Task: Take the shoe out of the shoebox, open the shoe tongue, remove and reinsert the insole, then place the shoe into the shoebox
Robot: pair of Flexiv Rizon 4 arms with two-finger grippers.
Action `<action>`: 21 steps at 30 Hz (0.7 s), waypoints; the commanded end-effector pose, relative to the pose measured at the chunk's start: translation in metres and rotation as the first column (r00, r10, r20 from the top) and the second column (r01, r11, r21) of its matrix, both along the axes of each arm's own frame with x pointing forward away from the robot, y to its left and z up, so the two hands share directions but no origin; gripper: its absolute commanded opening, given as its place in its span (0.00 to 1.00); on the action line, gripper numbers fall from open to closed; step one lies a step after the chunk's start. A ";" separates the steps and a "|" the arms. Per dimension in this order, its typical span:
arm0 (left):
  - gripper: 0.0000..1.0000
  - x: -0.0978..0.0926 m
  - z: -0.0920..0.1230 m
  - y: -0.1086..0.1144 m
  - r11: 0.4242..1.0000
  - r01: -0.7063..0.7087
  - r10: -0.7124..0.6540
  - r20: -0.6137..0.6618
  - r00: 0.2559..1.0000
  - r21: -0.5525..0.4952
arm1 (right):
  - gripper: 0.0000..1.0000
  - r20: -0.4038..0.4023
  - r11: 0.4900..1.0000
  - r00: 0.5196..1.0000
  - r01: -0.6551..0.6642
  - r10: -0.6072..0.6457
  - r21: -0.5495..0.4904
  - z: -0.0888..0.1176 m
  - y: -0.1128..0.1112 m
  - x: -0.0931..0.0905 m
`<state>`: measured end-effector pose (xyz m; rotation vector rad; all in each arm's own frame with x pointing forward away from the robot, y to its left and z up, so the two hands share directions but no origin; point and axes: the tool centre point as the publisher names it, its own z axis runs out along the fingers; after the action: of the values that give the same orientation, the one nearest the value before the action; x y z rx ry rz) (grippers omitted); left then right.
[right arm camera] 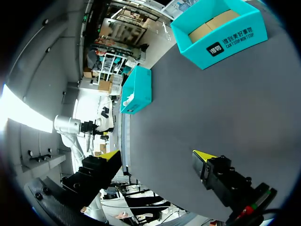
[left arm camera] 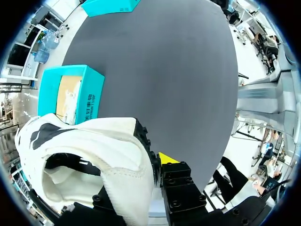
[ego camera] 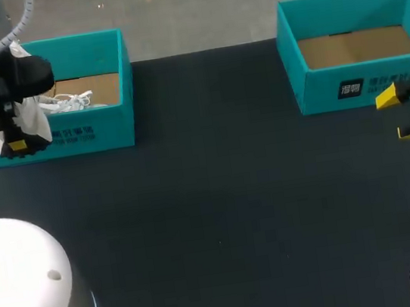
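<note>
Dark desk (ego camera: 220,205): left claw (ego camera: 17,144) clamped on white shoe (ego camera: 35,120), raised over left shoebox (ego camera: 106,129) near-left corner. Right claw (ego camera: 407,113) wide, empty. Judged: extraction nearly done; tongue, insole, reboxing outstanding.

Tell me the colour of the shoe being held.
The shoe is white with black marks; the left wrist view shows it best.

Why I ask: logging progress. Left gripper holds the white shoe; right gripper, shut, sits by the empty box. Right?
No: the right gripper is open, fingers wide apart, as the right wrist view shows. The rest stands: left gripper holding the white shoe, empty box nearby.
</note>
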<state>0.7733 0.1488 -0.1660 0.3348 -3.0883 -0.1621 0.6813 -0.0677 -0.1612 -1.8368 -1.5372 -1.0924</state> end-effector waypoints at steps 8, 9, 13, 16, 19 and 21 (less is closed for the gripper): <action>0.00 0.043 -0.013 0.041 0.999 -0.004 0.001 -0.062 0.998 -0.049 | 1.00 0.000 1.000 1.000 0.003 -0.003 -0.003 0.000 0.001 -0.001; 0.00 0.046 -0.013 0.043 0.999 -0.009 0.006 -0.056 0.998 -0.043 | 1.00 0.000 1.000 1.000 0.003 -0.003 -0.003 0.000 0.001 -0.001; 0.00 0.060 -0.010 0.051 0.999 0.017 -0.019 -0.064 0.998 -0.035 | 1.00 0.000 1.000 1.000 0.003 -0.003 -0.003 0.000 0.001 -0.001; 0.00 0.074 -0.010 0.060 0.998 0.016 -0.020 -0.070 0.997 -0.053 | 1.00 0.000 1.000 1.000 0.003 -0.003 -0.003 0.000 0.001 -0.001; 0.00 0.087 -0.009 0.069 1.000 -0.001 -0.001 -0.070 0.998 -0.027 | 1.00 0.000 1.000 1.000 0.003 -0.003 -0.003 0.000 0.001 -0.001; 0.00 0.098 -0.008 0.076 1.000 -0.014 0.012 -0.079 0.997 -0.025 | 1.00 0.000 1.000 1.000 0.003 -0.003 -0.003 0.000 0.001 -0.001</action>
<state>0.8531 0.2220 -0.1773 0.3416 -3.0641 -0.1359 0.6813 -0.0676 -0.1612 -1.8365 -1.5374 -1.0924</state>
